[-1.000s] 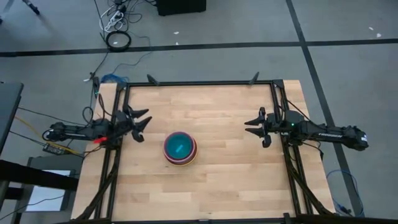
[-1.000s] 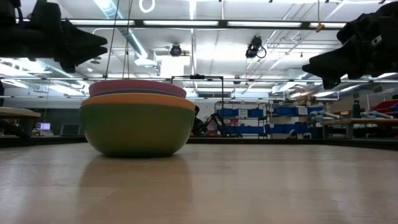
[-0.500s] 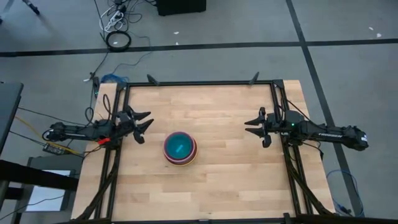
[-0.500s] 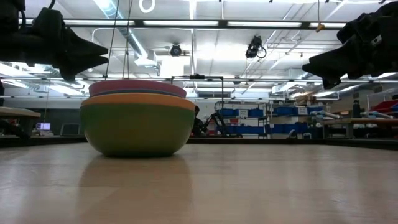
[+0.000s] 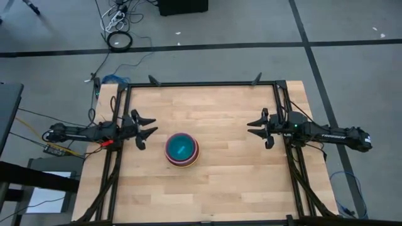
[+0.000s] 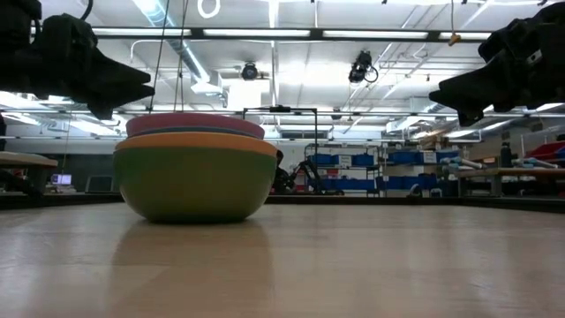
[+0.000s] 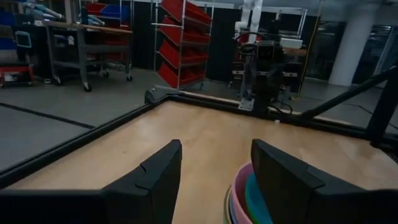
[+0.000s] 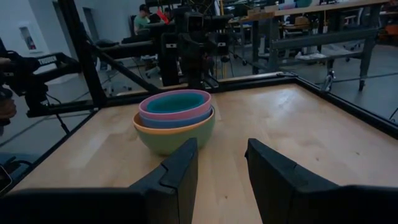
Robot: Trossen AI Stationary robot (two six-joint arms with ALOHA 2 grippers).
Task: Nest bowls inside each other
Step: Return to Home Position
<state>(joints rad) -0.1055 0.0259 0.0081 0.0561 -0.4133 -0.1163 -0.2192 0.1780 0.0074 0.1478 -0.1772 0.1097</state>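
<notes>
The bowls (image 5: 182,149) stand nested in one stack at the table's middle. The outermost is green, then come orange, blue and pink rims (image 8: 175,121), and teal lies innermost. The green bowl's base rests on the wood (image 6: 192,181). My left gripper (image 5: 151,127) hovers open above the table, left of the stack, pointing level past the stack's far side; the bowls' rims (image 7: 249,199) show beside its fingers. My right gripper (image 5: 251,128) hovers open well to the right of the stack, pointing level toward it. Neither has anything between its fingers.
A black metal frame (image 5: 201,83) runs along the table's far, left and right edges. Bare wood (image 5: 226,182) lies all round the stack. Beyond the table are shelving and workbenches (image 7: 180,43), and a person (image 8: 146,15) far off.
My left gripper has swung its fingertips a little toward the table's near edge and the bowls, and has tipped down to level. It stays open. The bowls and my right gripper have kept still.
</notes>
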